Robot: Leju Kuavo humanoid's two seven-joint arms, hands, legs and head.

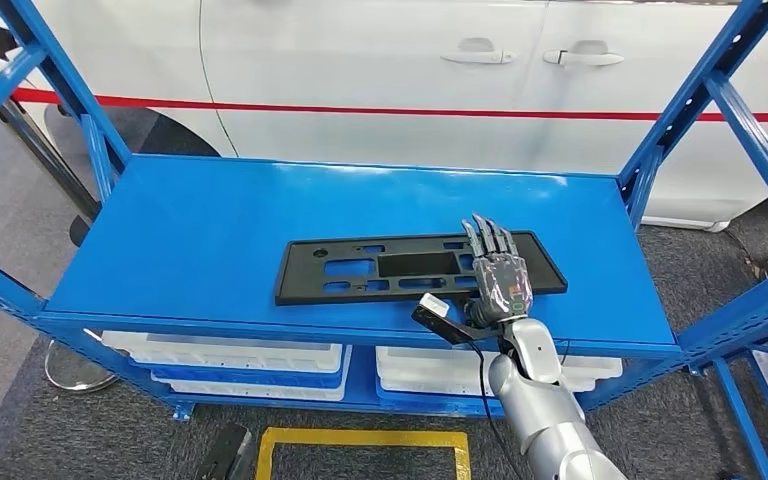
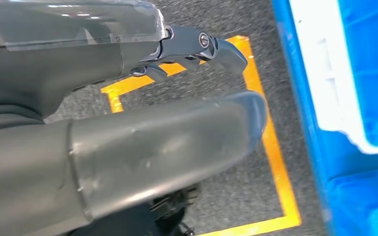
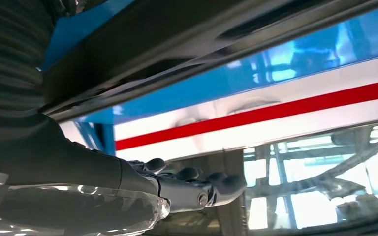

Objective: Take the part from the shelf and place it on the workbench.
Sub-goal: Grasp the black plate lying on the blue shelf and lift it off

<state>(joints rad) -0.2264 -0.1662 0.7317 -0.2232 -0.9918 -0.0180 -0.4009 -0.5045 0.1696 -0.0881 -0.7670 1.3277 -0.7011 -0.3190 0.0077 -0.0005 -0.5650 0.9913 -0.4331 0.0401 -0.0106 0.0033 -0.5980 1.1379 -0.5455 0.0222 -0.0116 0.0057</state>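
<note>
A matt black plastic part [image 1: 415,267] is seen on a smooth, glossy blue painted metal shelf [image 1: 210,235]. The right hand [image 1: 498,275] is finished in dull grey metal under clear shiny film. At twelve o'clock, glossy white car [image 1: 380,80] paint is shown; the floor [image 1: 80,430] is covered in rough grey carpet.
</note>
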